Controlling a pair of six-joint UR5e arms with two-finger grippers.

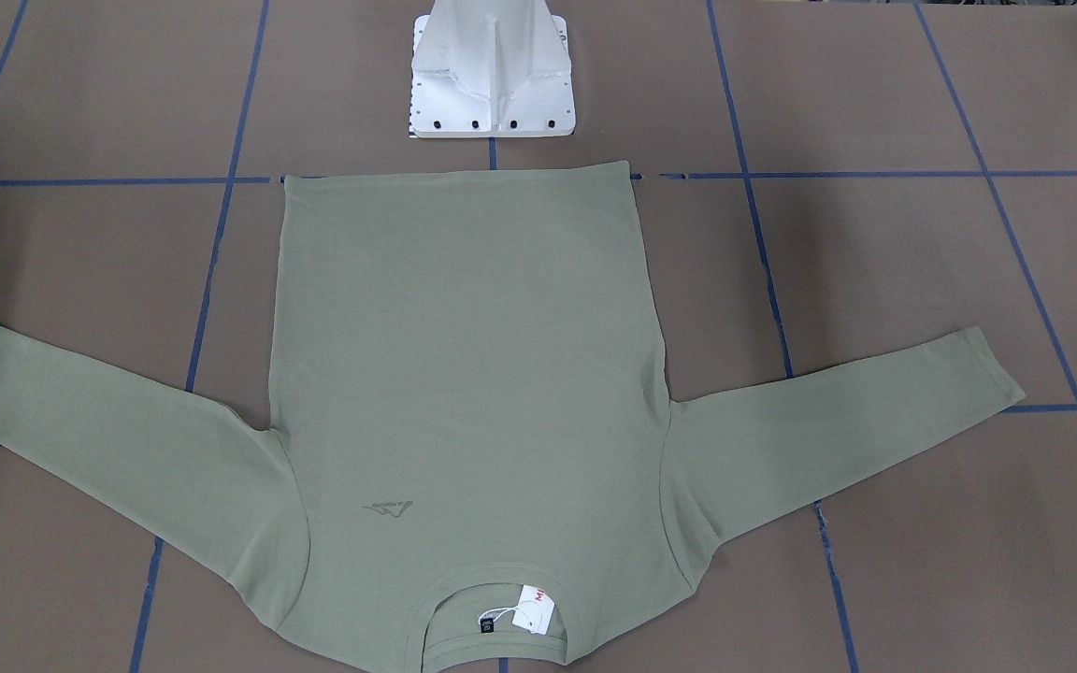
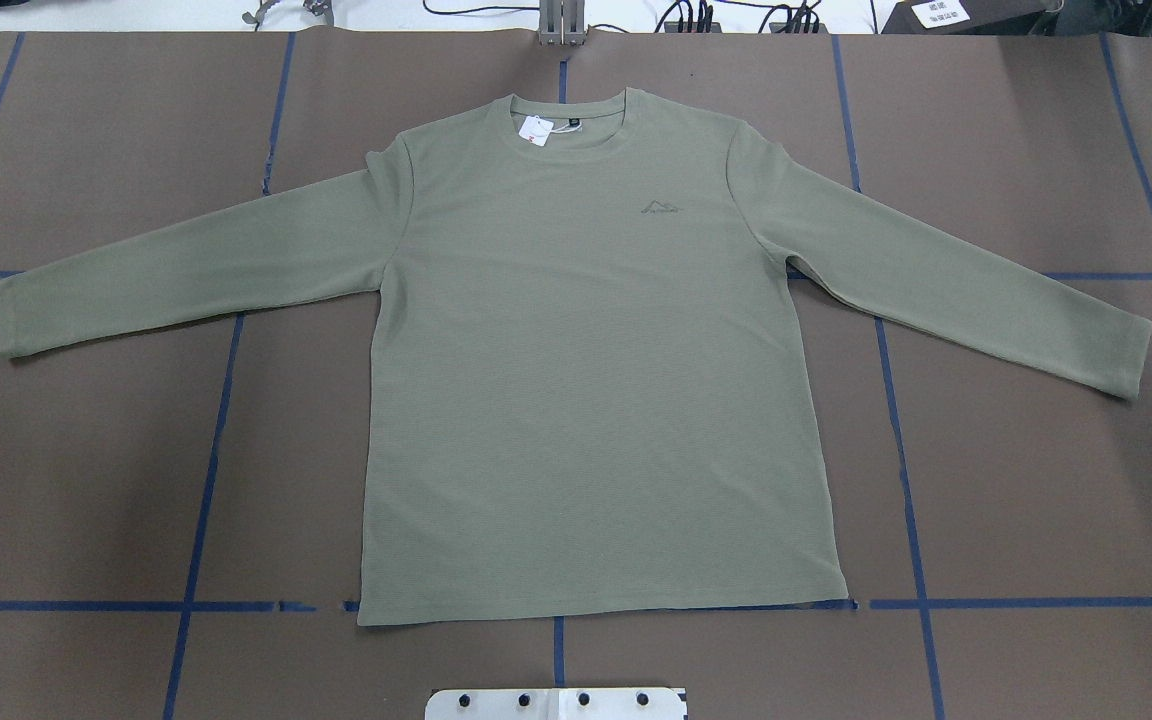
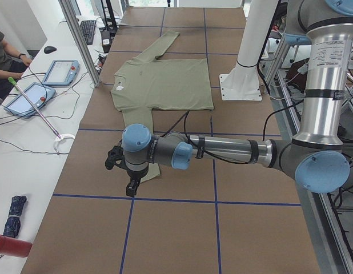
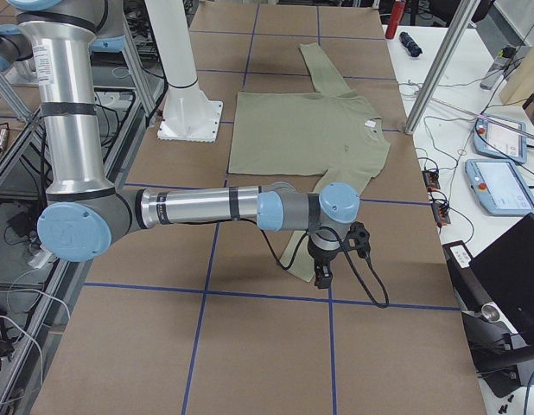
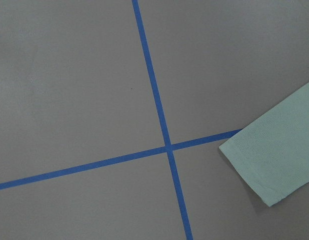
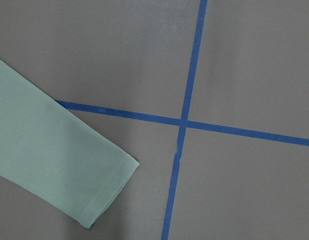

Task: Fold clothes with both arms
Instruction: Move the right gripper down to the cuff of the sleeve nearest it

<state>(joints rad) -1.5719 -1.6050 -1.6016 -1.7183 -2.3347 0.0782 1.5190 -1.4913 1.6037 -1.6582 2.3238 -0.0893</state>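
Hanging near the shirt [image 2: 586,400] cuffs, left pincer [image 3: 131,188] and right pincer [image 4: 322,277]: both empty, open or closed unclear.

The shirt [image 2: 586,400] is seen in plain olive green with a fine knitted texture, its chest logo [image 2: 661,207] in a darker tone of the same green. A white tag [image 2: 536,130] marked with red and a black label [image 2: 572,122] are shown at the neck. The table [image 2: 86,450] is covered in dull brown, crossed by a grid of blue tape [image 2: 207,480]. The left arm [image 3: 233,149] and the right arm [image 4: 198,207] are finished in silver-grey with light-blue caps.
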